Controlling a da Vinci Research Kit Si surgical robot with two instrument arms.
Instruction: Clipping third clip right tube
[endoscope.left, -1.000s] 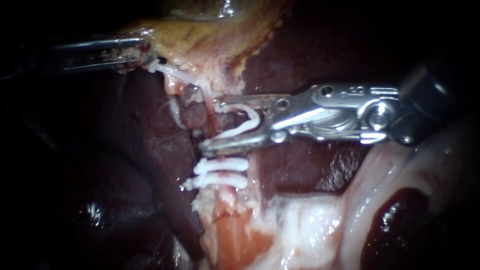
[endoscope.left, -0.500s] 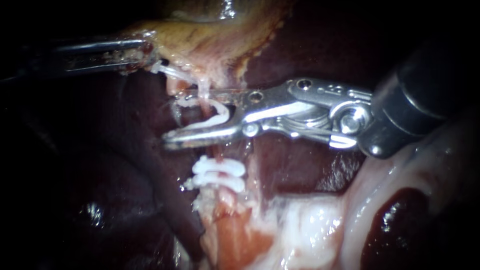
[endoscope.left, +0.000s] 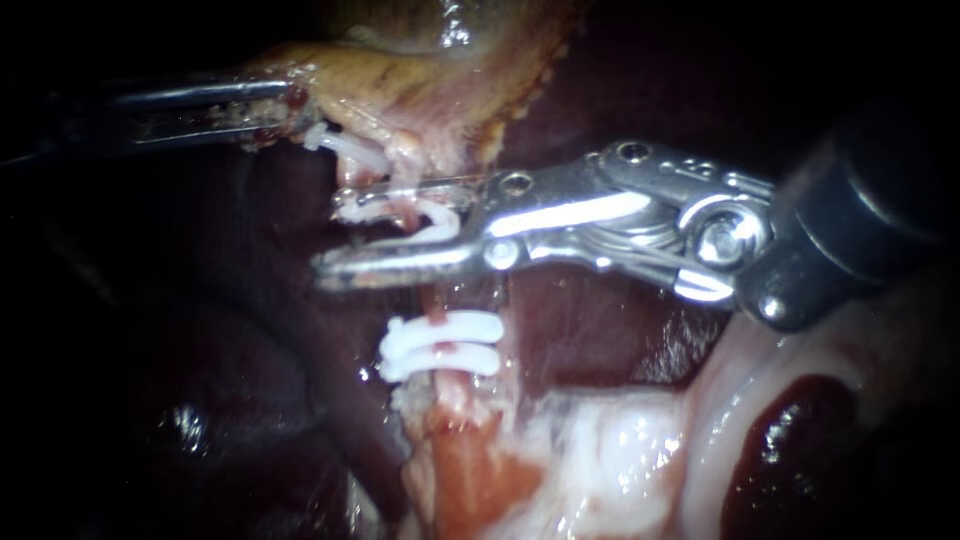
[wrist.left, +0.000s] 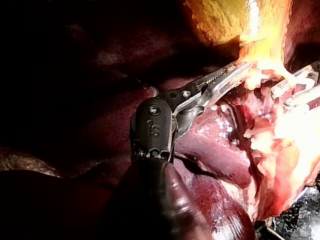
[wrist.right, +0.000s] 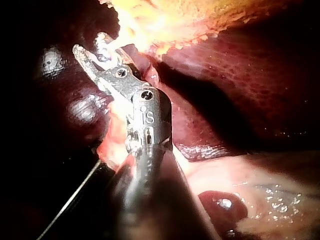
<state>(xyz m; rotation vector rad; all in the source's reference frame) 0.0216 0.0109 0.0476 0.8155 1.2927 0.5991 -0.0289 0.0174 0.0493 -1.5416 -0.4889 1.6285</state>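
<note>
Holds between the part-open jaws of the right instrument (endoscope.left: 330, 236) a white clip (endoscope.left: 438, 216) astride the right tube (endoscope.left: 432, 298) at centre frame, above two closed clips (endoscope.left: 442, 346), and clamps the gallbladder (endoscope.left: 420, 80) at upper left with the left instrument (endoscope.left: 284, 106).

Light pools centrally, glares off the right instrument (endoscope.left: 330, 236) toward 3 o'clock, and fades to black by 9 o'clock.
</note>
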